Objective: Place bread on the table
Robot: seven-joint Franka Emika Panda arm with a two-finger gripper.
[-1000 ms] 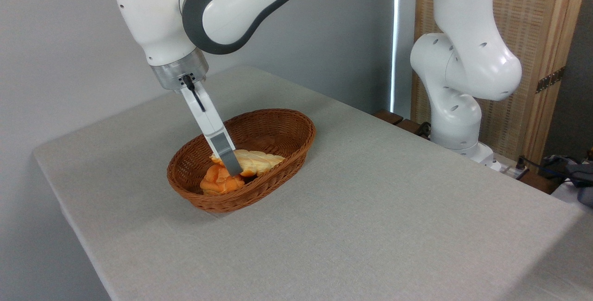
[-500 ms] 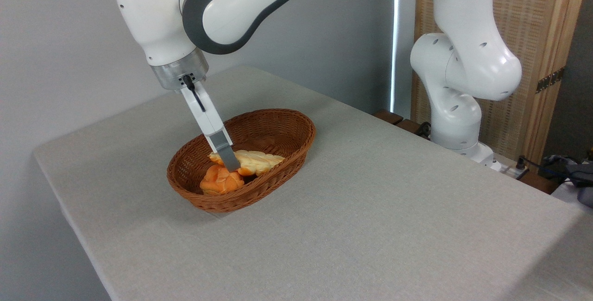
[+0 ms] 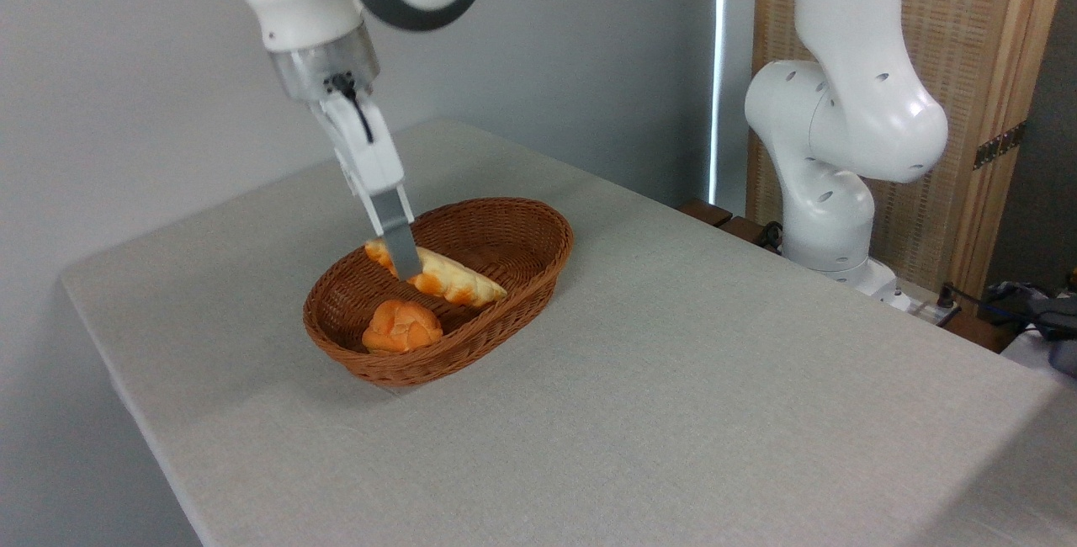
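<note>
Gripping braided bread point(image 3: 446, 279), claw point(image 3: 406, 268)

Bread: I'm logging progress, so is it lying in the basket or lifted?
Lifted. The gripper holds the bread tilted, left end raised, over the basket; the bun lies below.

The braided loaf point(image 3: 442, 276), pale with golden-orange edges, hangs tilted above the basket floor, off the grey-beige cloth-covered surface point(image 3: 715, 379).
</note>
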